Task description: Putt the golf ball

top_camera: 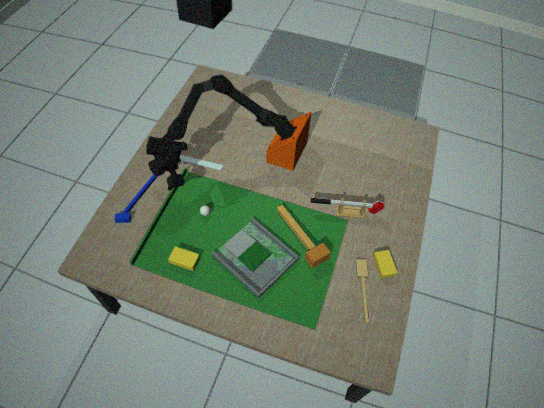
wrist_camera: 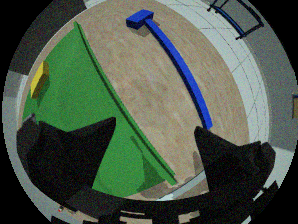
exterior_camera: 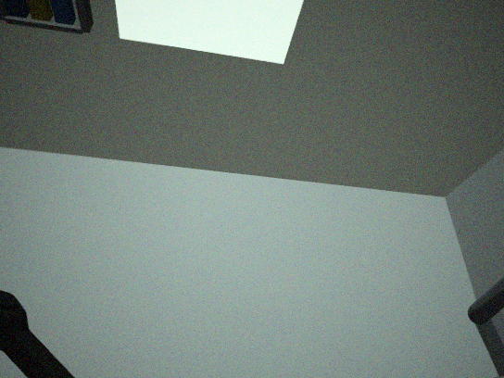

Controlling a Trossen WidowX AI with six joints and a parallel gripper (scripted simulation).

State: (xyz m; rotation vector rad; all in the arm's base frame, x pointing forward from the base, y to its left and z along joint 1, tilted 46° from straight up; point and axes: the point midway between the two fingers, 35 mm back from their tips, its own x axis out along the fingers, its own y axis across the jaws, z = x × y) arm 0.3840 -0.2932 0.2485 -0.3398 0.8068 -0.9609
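The red putter lies at the right, seen only in the top view: red head (top_camera: 376,207), pale shaft and black grip (top_camera: 320,201), by a small wooden holder (top_camera: 351,212). The white golf ball (top_camera: 204,210) is on the green mat (top_camera: 160,235) (wrist_camera: 75,75), near its back left. A grey-framed square structure (top_camera: 233,269) with a dark green centre patch (top_camera: 254,256) sits mid-mat; which part is ramp is unclear. My gripper (top_camera: 165,175) (wrist_camera: 157,125) is open and empty, above the table near the mat's back left corner, far from the red putter.
A blue putter (top_camera: 140,195) (wrist_camera: 177,65) lies left of the mat. A yellow block (top_camera: 183,258) (wrist_camera: 40,80) and a wooden mallet (top_camera: 297,227) are on the mat. Another yellow block (top_camera: 385,263) and a wooden paddle (top_camera: 362,267) lie right. A pale strip (top_camera: 210,164) lies behind.
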